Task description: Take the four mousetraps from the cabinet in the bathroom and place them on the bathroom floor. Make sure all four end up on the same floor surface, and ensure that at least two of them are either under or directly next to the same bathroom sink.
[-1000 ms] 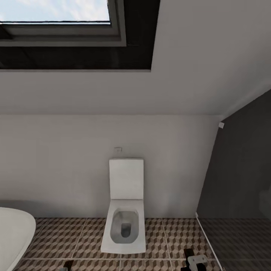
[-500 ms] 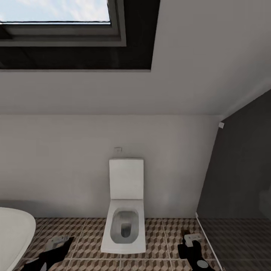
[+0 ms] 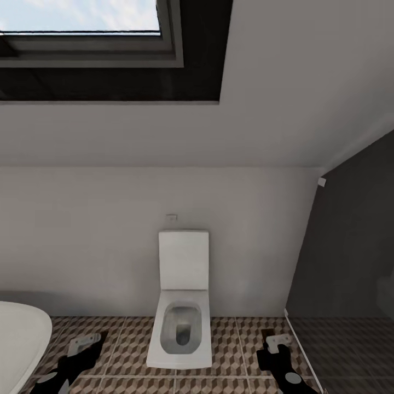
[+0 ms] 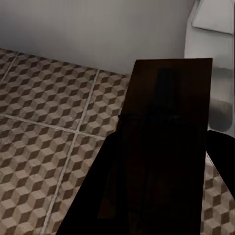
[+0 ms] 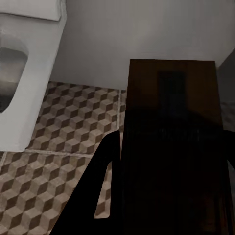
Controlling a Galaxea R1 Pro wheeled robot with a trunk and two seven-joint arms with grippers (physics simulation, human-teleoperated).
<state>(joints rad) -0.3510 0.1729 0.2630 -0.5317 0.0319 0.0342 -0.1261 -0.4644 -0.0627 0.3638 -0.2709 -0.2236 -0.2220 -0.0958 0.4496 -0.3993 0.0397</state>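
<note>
A sloped white wall (image 3: 164, 219) and a skylight (image 3: 82, 16) are seen above the bathroom floor (image 3: 126, 339); a white toilet (image 3: 181, 312) is centred, with a bathtub (image 3: 22, 339) edge at the left; a flat brown mousetrap (image 4: 166, 147) is held in the left gripper (image 3: 82, 345), another mousetrap (image 5: 171, 147) in the right gripper (image 3: 276, 345); both jaws are clamped on boards, arms held low and forward; placing is judged still to be done.

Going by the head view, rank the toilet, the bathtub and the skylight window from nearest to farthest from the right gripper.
From the right gripper:
1. Toilet, just to its left on the tiled floor.
2. Bathtub, far left, beyond the toilet and the left gripper.
3. Skylight window, high up in the sloped ceiling.
</note>
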